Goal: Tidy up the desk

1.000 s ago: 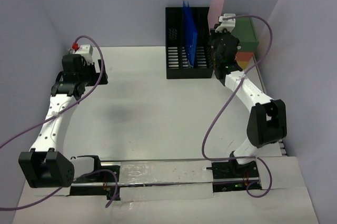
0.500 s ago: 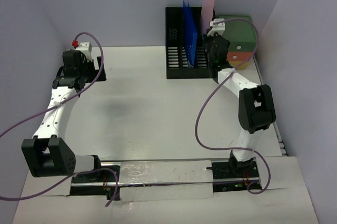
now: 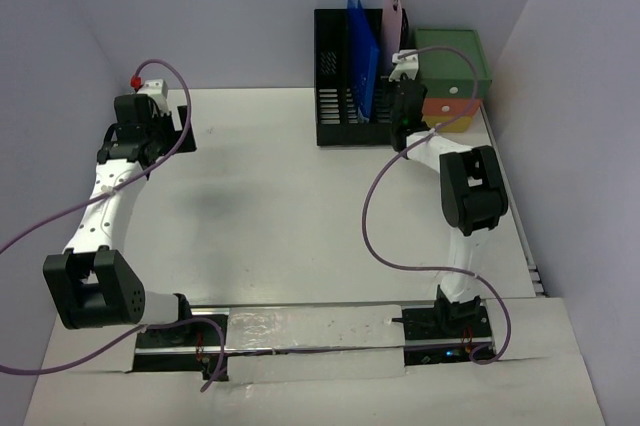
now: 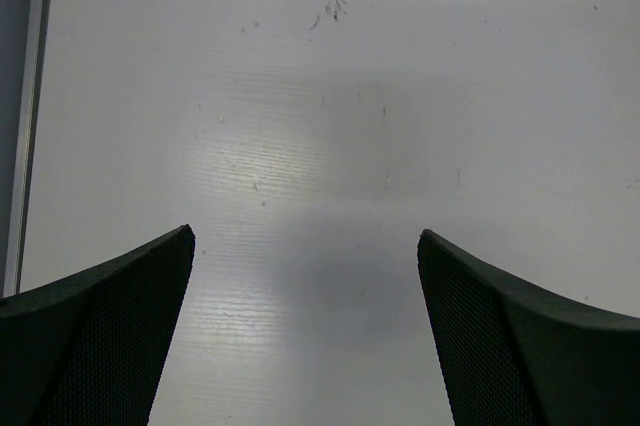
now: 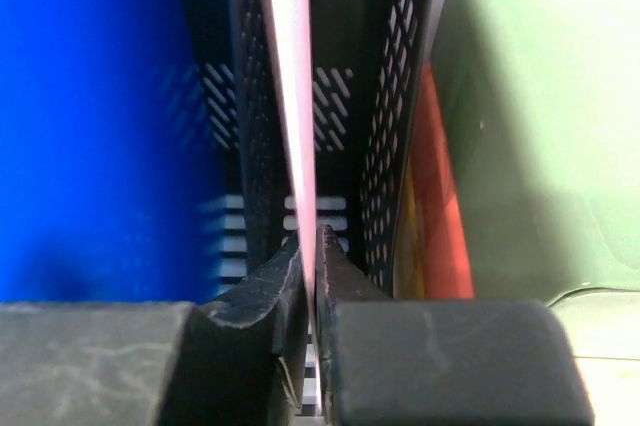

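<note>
The desk [image 3: 300,206] is a bare white tabletop. At its back a black slotted rack [image 3: 335,116] holds an upright blue folder [image 3: 362,56]. A pink folder [image 3: 392,1] stands in the rack's rightmost slot, to the right of the blue one. My right gripper [image 3: 400,96] is at the rack's right end. In the right wrist view the right gripper [image 5: 308,236] is shut on the pink folder [image 5: 290,96], whose thin edge runs between the fingertips. My left gripper [image 3: 183,136] hangs open over the desk's far left, with only desk [image 4: 330,96] between its fingers [image 4: 120,326].
A green, orange and yellow drawer unit [image 3: 455,61] stands right of the rack, close beside its wall [image 5: 395,126]. Grey walls close in the left, back and right. A metal rail [image 3: 310,331] runs along the near edge between the arm bases.
The right arm has carried the pink folder left and down into the rack's right slot. The left arm has drawn slightly back toward the far left corner, still open.
</note>
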Action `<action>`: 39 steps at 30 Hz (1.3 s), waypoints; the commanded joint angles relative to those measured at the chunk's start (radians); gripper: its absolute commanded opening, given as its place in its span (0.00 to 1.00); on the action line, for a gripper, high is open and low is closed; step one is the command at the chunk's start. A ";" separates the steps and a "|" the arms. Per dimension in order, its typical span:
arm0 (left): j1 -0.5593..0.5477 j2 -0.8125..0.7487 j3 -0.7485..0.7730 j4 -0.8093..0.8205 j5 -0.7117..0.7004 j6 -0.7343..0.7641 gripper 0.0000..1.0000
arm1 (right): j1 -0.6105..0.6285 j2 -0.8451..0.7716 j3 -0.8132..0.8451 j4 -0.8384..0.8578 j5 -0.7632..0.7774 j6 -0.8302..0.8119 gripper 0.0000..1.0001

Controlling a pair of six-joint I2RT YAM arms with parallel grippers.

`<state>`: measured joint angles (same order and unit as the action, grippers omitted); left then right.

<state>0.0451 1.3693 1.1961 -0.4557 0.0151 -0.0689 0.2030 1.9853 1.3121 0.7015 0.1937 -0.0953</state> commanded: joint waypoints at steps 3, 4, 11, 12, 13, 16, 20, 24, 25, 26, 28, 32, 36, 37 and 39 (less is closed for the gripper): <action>0.018 -0.015 0.042 0.051 0.020 0.000 0.99 | -0.022 -0.008 0.014 0.003 0.004 0.037 0.27; 0.019 -0.018 0.039 0.051 0.024 -0.002 0.99 | -0.022 -0.022 0.001 -0.003 0.000 0.045 0.34; 0.021 -0.056 0.020 0.045 0.044 -0.016 0.99 | -0.024 -0.124 -0.061 -0.036 -0.006 0.086 0.42; 0.021 -0.065 0.019 0.041 0.045 -0.017 0.99 | -0.024 -0.156 -0.075 -0.048 -0.002 0.092 0.43; 0.021 -0.077 0.018 0.038 0.046 -0.017 0.99 | -0.024 -0.185 -0.087 -0.059 0.003 0.102 0.44; 0.022 -0.106 0.015 0.028 0.042 -0.007 0.99 | -0.025 -0.259 -0.117 -0.079 -0.007 0.140 0.46; 0.025 -0.171 0.001 -0.007 0.012 0.022 0.99 | -0.044 -0.423 -0.137 -0.193 -0.053 0.206 0.55; 0.028 -0.238 -0.024 -0.062 -0.015 0.055 0.99 | -0.082 -0.606 -0.170 -0.390 -0.103 0.315 0.57; 0.029 -0.256 -0.035 -0.071 -0.032 0.057 0.99 | -0.092 -0.667 -0.200 -0.452 -0.113 0.338 0.58; 0.030 -0.274 -0.047 -0.080 -0.046 0.083 0.99 | -0.101 -0.692 -0.212 -0.477 -0.120 0.357 0.58; 0.032 -0.321 -0.081 -0.101 -0.085 0.138 0.99 | -0.124 -0.814 -0.301 -0.576 -0.121 0.415 0.60; 0.037 -0.411 -0.170 -0.143 -0.128 0.197 0.99 | -0.203 -1.012 -0.482 -0.670 -0.130 0.511 0.68; 0.047 -0.478 -0.281 -0.176 -0.156 0.224 0.99 | -0.306 -1.162 -0.636 -0.729 -0.145 0.556 0.76; 0.047 -0.488 -0.304 -0.174 -0.166 0.228 0.99 | -0.316 -1.167 -0.662 -0.740 -0.146 0.558 0.76; 0.054 -0.508 -0.359 -0.156 -0.188 0.249 0.99 | -0.326 -1.221 -0.731 -0.771 -0.130 0.559 0.77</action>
<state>0.0828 0.8907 0.9050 -0.5931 -0.1111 0.1208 -0.0959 0.8356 0.6736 0.0430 0.0656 0.4083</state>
